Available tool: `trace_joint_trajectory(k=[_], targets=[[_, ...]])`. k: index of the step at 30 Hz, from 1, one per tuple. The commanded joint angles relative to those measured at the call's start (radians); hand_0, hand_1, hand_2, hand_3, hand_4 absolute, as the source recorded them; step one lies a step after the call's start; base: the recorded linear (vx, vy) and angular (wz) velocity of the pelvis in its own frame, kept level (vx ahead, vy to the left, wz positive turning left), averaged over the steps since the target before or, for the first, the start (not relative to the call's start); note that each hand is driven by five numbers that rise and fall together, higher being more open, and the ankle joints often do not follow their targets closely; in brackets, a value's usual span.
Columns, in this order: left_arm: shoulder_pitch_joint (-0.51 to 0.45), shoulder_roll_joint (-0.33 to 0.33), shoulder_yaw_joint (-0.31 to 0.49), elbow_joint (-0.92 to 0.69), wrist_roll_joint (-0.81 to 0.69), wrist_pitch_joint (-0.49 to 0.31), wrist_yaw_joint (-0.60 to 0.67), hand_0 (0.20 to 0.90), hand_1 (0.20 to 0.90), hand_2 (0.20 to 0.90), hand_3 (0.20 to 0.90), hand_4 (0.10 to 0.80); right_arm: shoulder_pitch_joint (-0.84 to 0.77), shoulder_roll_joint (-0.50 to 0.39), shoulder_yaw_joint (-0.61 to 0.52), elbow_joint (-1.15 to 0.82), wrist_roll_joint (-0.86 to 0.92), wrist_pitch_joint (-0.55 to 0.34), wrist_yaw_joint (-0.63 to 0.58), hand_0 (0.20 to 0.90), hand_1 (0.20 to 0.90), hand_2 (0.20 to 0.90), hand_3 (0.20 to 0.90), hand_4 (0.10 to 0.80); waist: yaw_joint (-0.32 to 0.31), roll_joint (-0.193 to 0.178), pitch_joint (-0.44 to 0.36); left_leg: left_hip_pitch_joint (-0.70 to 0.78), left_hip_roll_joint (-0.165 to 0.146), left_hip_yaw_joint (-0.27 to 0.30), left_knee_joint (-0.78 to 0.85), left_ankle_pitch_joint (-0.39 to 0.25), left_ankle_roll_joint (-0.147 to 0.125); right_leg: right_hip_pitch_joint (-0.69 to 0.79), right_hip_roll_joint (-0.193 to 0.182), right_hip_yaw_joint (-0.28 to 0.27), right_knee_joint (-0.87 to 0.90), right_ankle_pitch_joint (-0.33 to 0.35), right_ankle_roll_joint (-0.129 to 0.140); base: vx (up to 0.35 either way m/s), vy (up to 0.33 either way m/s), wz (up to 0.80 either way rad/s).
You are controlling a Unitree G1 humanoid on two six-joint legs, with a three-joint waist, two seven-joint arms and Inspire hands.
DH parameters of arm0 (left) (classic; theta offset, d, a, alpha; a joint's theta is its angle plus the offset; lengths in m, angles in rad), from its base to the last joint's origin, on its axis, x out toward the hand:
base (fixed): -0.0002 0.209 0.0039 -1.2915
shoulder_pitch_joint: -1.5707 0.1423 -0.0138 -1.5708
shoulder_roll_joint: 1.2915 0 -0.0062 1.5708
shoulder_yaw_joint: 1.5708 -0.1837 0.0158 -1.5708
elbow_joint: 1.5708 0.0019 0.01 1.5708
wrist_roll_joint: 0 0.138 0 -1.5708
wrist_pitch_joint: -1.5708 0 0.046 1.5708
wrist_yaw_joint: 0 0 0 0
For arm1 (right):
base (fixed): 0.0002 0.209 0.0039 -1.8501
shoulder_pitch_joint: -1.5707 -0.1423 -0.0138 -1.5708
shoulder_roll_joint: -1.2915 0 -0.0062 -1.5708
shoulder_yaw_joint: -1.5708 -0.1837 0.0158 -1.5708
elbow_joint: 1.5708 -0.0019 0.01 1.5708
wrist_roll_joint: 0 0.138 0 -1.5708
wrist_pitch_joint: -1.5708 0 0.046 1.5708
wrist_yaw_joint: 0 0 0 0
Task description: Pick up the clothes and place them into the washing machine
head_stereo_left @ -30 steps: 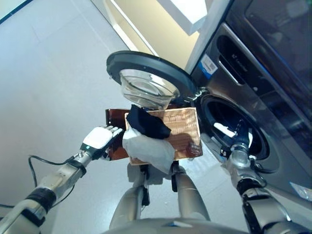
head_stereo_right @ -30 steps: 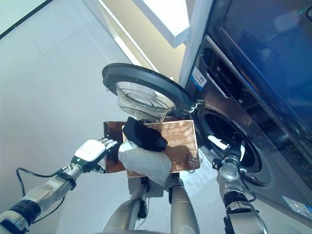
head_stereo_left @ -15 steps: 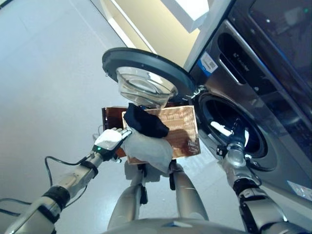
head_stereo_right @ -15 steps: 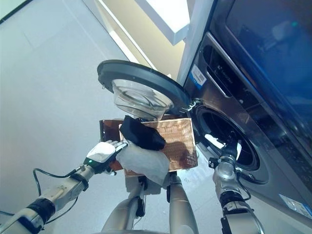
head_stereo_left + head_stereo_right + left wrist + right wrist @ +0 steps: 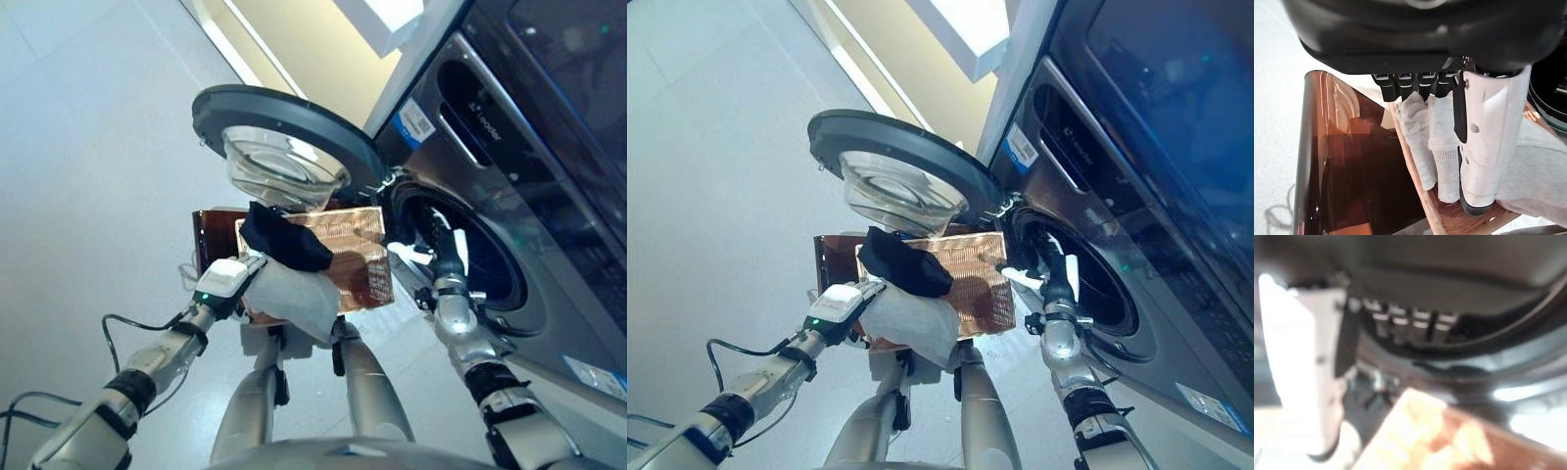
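A light grey cloth hangs over the near edge of the shallow wicker basket, and a black cloth lies on top of it. The basket rests on a dark brown box beside the washing machine. My left hand is at the grey cloth's left edge; in the left wrist view its straight fingers and white thumb rest on the folds of the grey cloth. My right hand is open, fingers pointing up at the drum opening.
The round machine door stands open above the basket, its glass bowl hanging just over the black cloth. The grey machine front fills the right side. Pale floor lies to the left.
My left hand has moved right from beside the brown box onto the grey cloth. My right hand has moved left toward the basket. The camera has shifted slightly.
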Motion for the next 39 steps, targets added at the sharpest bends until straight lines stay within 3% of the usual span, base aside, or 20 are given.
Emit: trace_joint_trajectory(k=[1,6,12,18,39], targets=[[-0.007,-0.025,-0.019,-0.002,0.013,-0.015,0.061,0.900,0.900,0.900,0.900,0.800,-0.017,-0.030,0.016,-0.024,-0.090,-0.020,-0.072,0.900,0.900,0.900,0.900,0.800,0.010,-0.010,-0.011,-0.038,-0.028,-0.005,0.075,-0.094,-0.043,0.052,-0.015,-0.065,-0.162,0.116,-0.007,0.000,0.000,0.00],[-0.018,-0.045,-0.039,0.009,0.027,0.000,0.078,0.900,0.900,0.900,0.900,0.800,-0.023,-0.011,0.089,-0.059,-0.164,-0.013,-0.069,0.900,0.900,0.900,0.900,0.800,0.011,-0.011,-0.010,-0.040,-0.030,-0.006,0.081,-0.096,-0.042,0.048,-0.014,-0.063,-0.156,0.114,-0.007,0.000,0.000,0.00],[-0.027,-0.052,-0.040,0.063,0.015,0.007,0.113,0.900,0.900,0.900,0.900,0.800,0.022,-0.018,0.098,-0.120,-0.225,-0.014,-0.098,0.900,0.900,0.900,0.900,0.800,0.004,-0.014,-0.005,-0.050,-0.031,-0.005,0.090,-0.096,-0.042,0.042,-0.015,-0.062,-0.153,0.116,-0.006,0.000,0.000,0.00],[-0.046,-0.058,-0.056,0.083,0.022,0.012,0.154,0.900,0.900,0.900,0.900,0.800,0.070,-0.083,0.155,-0.228,-0.373,-0.032,-0.108,0.900,0.900,0.900,0.900,0.800,-0.004,-0.020,0.013,-0.065,-0.031,-0.004,0.095,-0.092,-0.040,0.029,-0.017,-0.058,-0.154,0.123,-0.005,-0.012,0.009,-0.04],[-0.093,-0.109,-0.110,0.102,-0.041,0.010,0.169,0.900,0.900,0.900,0.900,0.800,0.085,-0.139,0.111,-0.341,-0.327,-0.035,-0.152,0.900,0.900,0.900,0.900,0.800,-0.019,-0.036,0.062,-0.159,-0.026,-0.005,0.175,-0.110,-0.037,-0.040,-0.018,-0.058,-0.115,0.127,-0.011,-0.005,0.000,0.00]])
